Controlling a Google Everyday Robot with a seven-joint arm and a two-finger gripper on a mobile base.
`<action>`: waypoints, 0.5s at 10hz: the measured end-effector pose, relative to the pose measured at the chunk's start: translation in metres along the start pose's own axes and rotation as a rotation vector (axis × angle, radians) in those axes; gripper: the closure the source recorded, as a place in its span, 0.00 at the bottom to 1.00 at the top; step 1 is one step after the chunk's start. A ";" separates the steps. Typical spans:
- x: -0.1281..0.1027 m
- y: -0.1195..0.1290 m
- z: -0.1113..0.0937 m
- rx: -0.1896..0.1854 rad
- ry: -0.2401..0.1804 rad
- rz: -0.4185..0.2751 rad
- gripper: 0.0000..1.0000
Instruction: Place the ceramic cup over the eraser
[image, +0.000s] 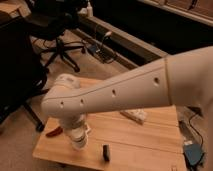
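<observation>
The off-white ceramic cup (79, 142) hangs at the end of my arm, just over the wooden table (145, 145) near its front left. My gripper (77, 133) comes straight down from the wrist (64, 102) and is shut on the cup's top. The eraser (106, 152), a small black block, lies on the table a short way to the right of the cup, near the front edge, apart from it. My forearm (135, 87) crosses the view from the right and hides the middle of the table.
A red chilli-shaped thing (53, 132) lies left of the cup near the table's left edge. A flat white block (135, 116) lies under the forearm further back. A black office chair (55, 30) stands behind the table. A blue-grey device (192, 150) sits on the floor at the right.
</observation>
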 end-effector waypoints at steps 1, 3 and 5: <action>0.002 -0.013 -0.007 -0.001 -0.011 0.025 1.00; 0.014 -0.047 -0.023 0.024 -0.018 0.080 1.00; 0.026 -0.065 -0.032 0.057 -0.005 0.101 1.00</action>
